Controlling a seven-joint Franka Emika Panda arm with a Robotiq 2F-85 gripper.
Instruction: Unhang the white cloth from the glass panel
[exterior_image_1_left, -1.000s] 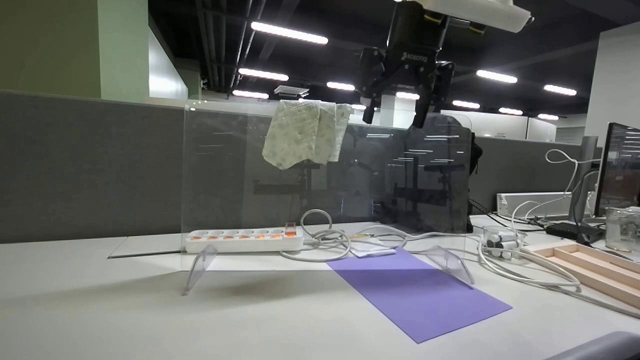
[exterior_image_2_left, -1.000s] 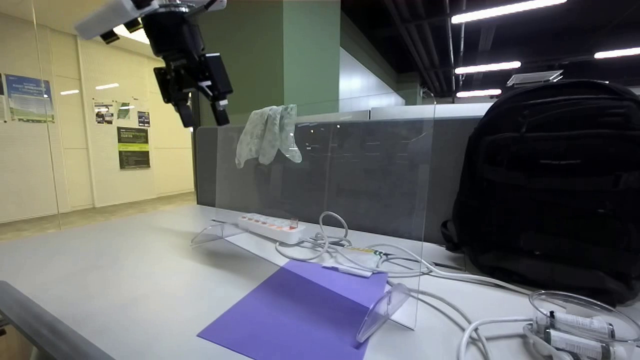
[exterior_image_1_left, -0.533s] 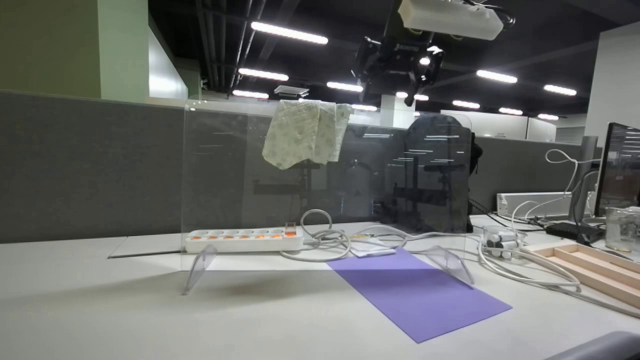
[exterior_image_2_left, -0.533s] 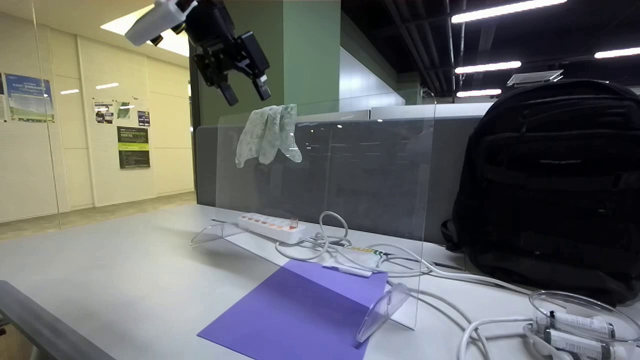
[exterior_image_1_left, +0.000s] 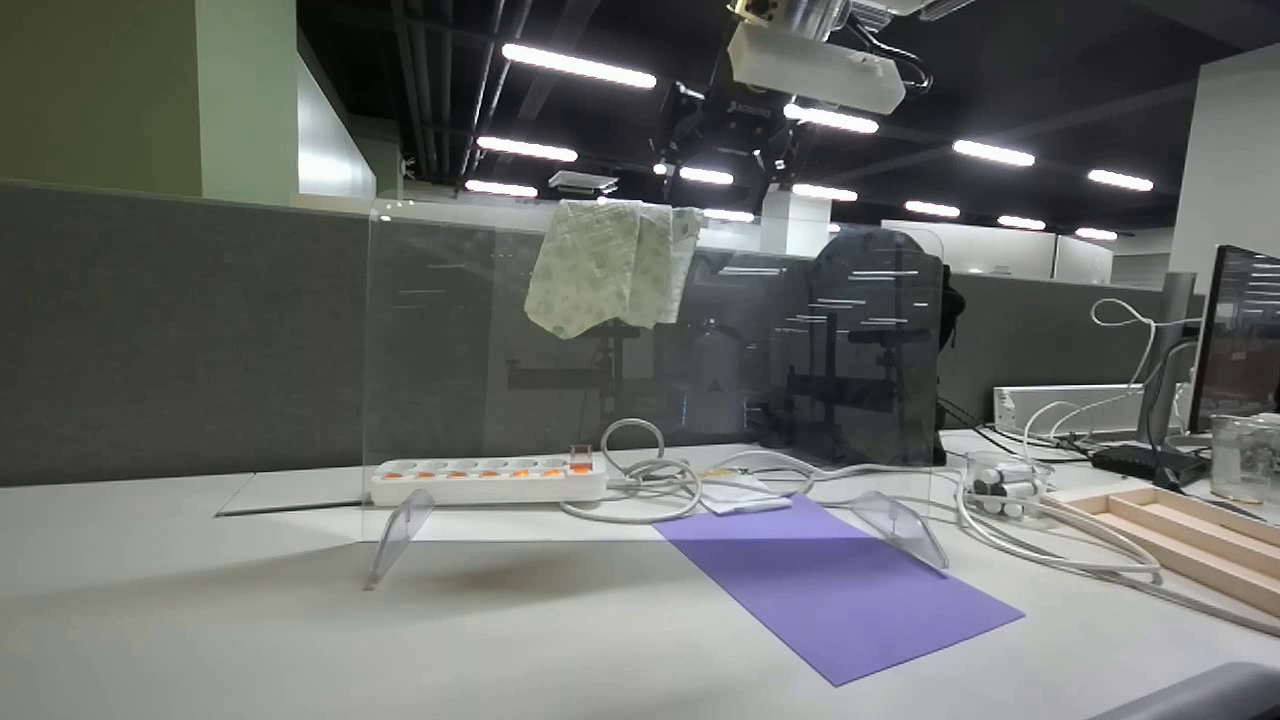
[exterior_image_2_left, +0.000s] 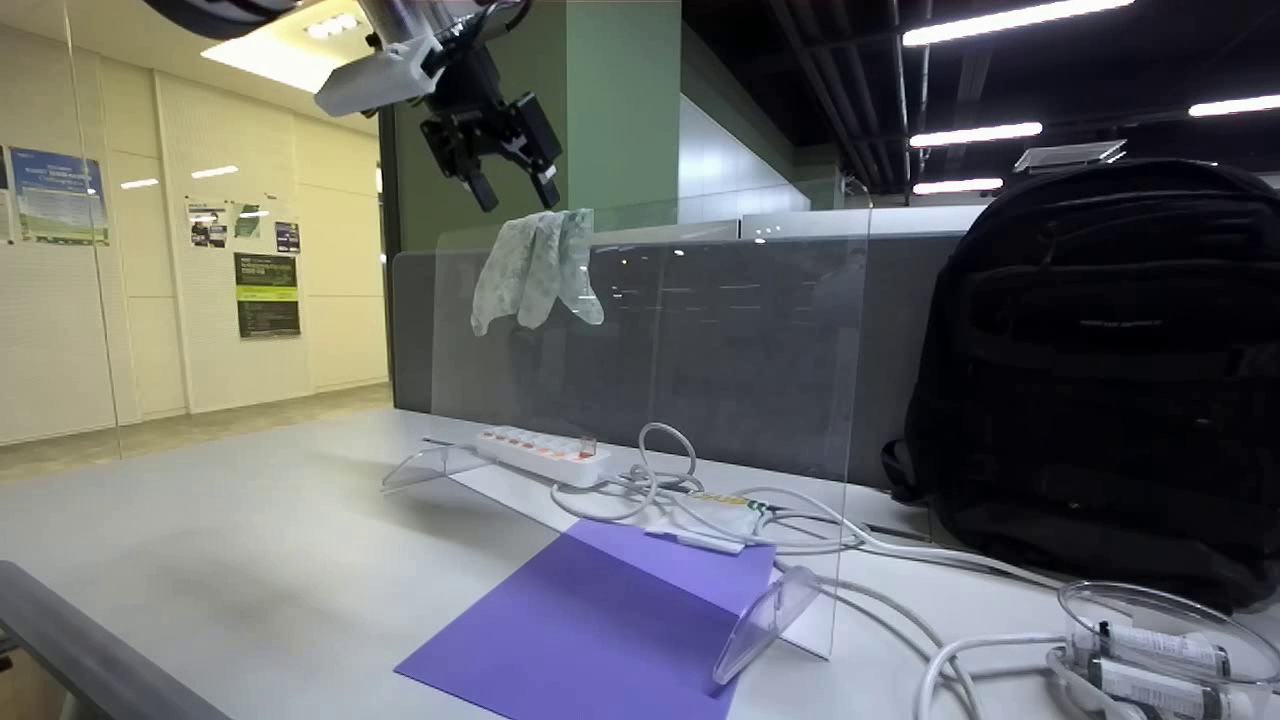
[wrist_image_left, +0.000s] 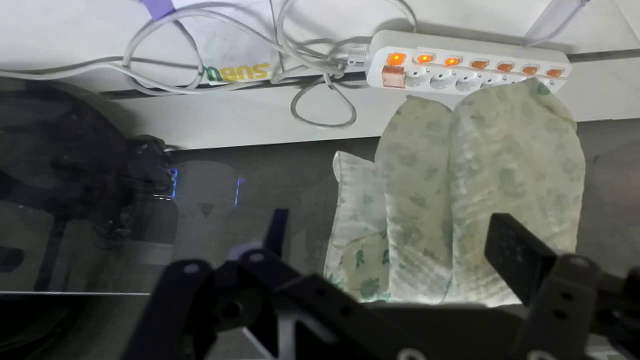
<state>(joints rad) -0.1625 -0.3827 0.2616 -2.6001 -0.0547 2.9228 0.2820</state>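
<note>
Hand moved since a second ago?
Yes: in an exterior view the hand shifted right and slightly up, from left of the white cloth to above its left part.

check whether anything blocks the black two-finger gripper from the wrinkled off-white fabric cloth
Nothing visible does. The gripper hangs open above the cloth, draped over the clear upright glass panel; in the wrist view only gripper parts overlap the cloth.

Claw (exterior_image_2_left: 516, 200) faintly reads "ROBOTIQ", white packet (wrist_image_left: 235, 50) partly "SUB".
</note>
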